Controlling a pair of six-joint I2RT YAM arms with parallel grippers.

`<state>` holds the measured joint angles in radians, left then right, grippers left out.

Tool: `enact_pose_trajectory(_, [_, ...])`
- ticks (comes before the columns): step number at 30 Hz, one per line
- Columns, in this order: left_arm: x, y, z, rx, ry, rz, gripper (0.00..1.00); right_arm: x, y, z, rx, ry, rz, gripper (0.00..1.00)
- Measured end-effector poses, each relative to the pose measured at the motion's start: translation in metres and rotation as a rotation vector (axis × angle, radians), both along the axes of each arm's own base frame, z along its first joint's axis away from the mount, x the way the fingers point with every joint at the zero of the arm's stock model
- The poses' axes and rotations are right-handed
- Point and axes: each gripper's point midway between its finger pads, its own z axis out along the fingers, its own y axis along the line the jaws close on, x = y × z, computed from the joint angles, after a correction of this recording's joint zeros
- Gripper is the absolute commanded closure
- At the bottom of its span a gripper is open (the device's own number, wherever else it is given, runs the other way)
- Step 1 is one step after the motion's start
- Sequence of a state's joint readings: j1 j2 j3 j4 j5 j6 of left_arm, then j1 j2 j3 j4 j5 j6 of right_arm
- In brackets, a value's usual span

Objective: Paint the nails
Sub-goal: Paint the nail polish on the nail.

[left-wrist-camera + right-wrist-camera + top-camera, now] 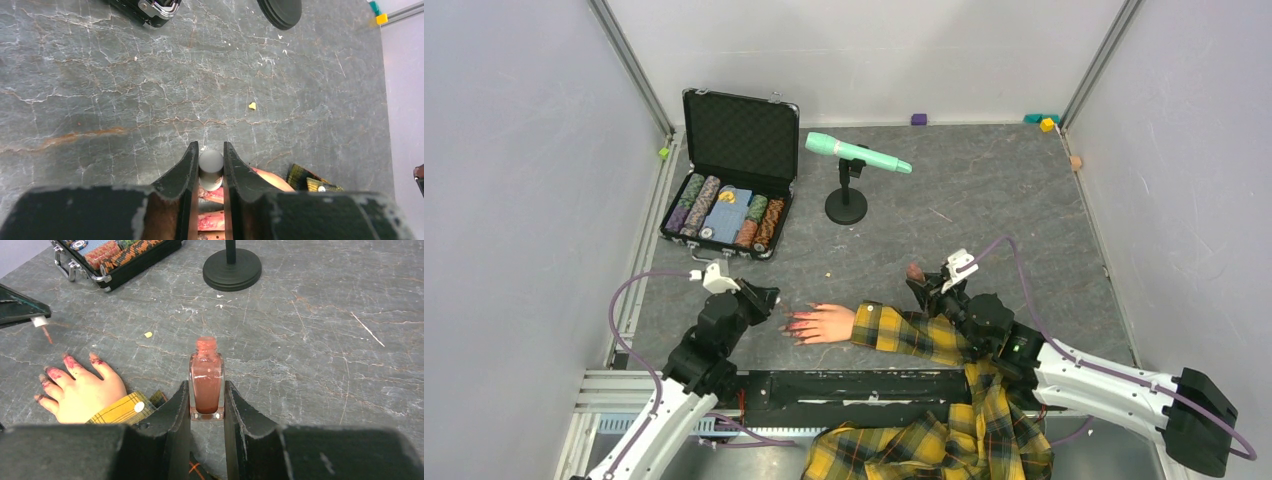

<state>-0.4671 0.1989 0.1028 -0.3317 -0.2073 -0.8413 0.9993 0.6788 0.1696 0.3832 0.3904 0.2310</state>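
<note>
A pale mannequin hand (826, 323) in a yellow plaid sleeve (914, 335) lies palm down, fingers pointing left. Its nails (68, 361) and fingertips are smeared red-pink. My left gripper (769, 300) hangs just over the fingertips, shut on the white brush cap (210, 167). The painted fingers (215, 220) show below, between its jaws. In the right wrist view the thin brush (46, 333) hangs from the cap, above and left of the fingers. My right gripper (207, 390) is shut on the uncapped polish bottle (206, 385), held upright right of the hand.
An open black case of poker chips (729, 180) sits at the back left. A mint microphone (856, 155) rests on a black stand with a round base (846, 208) behind the hand. Small coloured blocks (1046, 122) lie along the back wall. Plaid cloth (934, 445) drapes over the near edge.
</note>
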Motion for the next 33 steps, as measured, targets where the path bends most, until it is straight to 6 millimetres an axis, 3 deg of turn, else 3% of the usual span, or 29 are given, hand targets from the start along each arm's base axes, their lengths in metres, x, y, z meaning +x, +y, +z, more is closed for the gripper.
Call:
enact_pose_trajectory(5, [-0.008, 0.004, 0.013, -0.004, 0.007, 0.003, 0.98, 0.001, -0.002, 0.000, -0.017, -0.010, -0.002, 1.00])
enact_pose_trajectory(19, [-0.011, -0.017, 0.097, -0.026, 0.000, -0.120, 0.98, -0.001, -0.004, 0.007, -0.069, -0.096, 0.037, 1.00])
enact_pose_trajectory(26, [0.000, -0.056, 0.150, -0.015, 0.009, -0.324, 0.98, -0.011, 0.006, 0.009, -0.077, -0.127, 0.126, 1.00])
enact_pose_trajectory(33, [0.034, -0.111, 0.208, -0.037, -0.071, -0.566, 0.98, -0.025, 0.024, 0.019, -0.026, -0.162, 0.224, 1.00])
